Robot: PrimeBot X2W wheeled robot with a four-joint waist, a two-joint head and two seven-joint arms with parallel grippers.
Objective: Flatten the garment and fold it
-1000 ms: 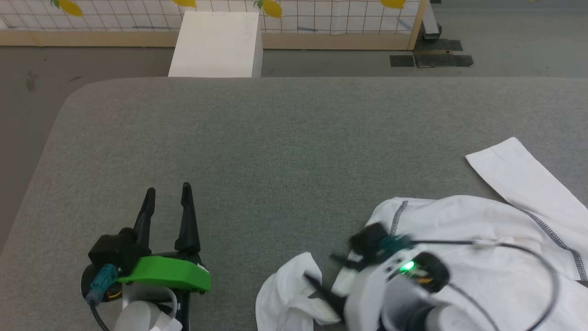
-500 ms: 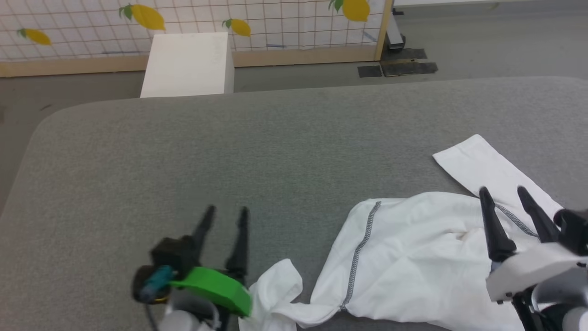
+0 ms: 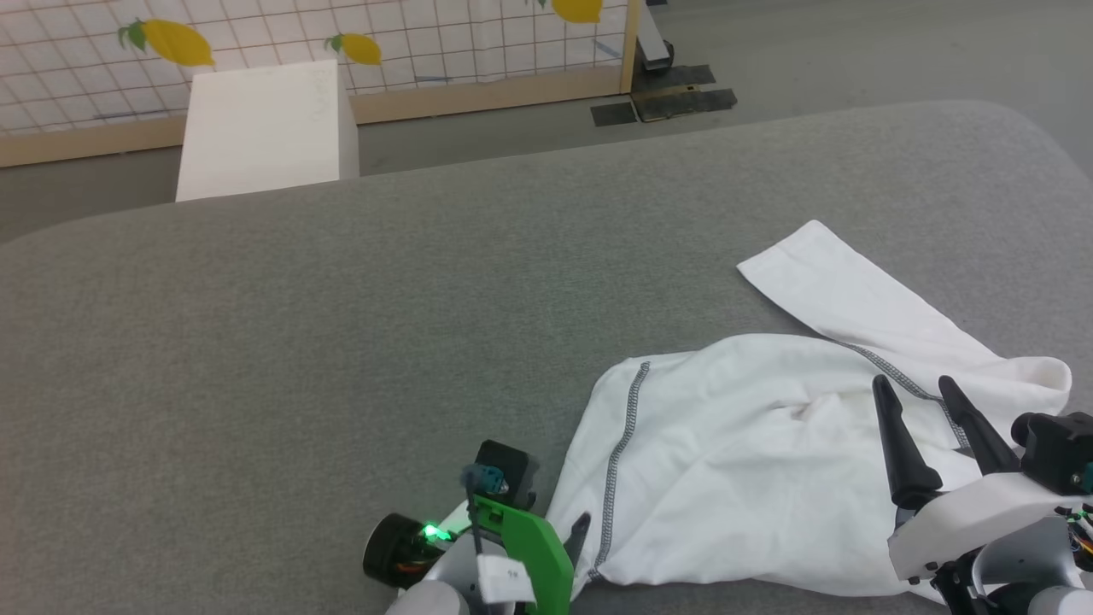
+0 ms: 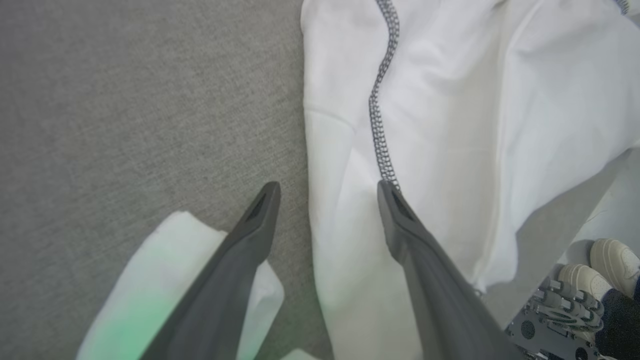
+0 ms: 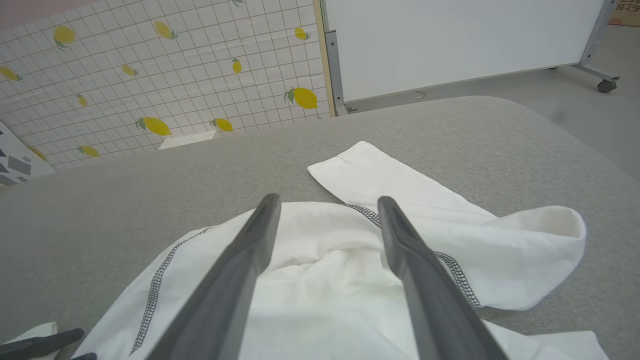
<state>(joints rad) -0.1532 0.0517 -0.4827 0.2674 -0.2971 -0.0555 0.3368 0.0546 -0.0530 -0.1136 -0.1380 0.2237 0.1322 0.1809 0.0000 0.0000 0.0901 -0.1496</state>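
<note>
The garment (image 3: pixel 751 461), a white shirt with dark dotted seams, lies crumpled on the right part of the grey table (image 3: pixel 341 342). One sleeve (image 3: pixel 837 290) stretches flat toward the back. My left gripper (image 4: pixel 326 185) points down at the garment's left edge, open, one finger over the table and a bunched white end (image 4: pixel 165 260), the other over the seam. Its fingertip (image 3: pixel 581 524) shows beside the green mount. My right gripper (image 3: pixel 915 386) hovers open over the garment's right side, with nothing between its fingers.
A white box (image 3: pixel 265 128) stands on the floor beyond the table's far edge, before a lemon-patterned screen (image 3: pixel 384 34). The table's rounded right corner (image 3: pixel 1025 128) is at the far side. A person's pale shoes (image 4: pixel 612 255) show beside the table's near edge.
The head camera has turned right. My left gripper has moved right to the garment's left edge and tipped downward. My right gripper has left the bunched sleeve and swung over the garment's right side.
</note>
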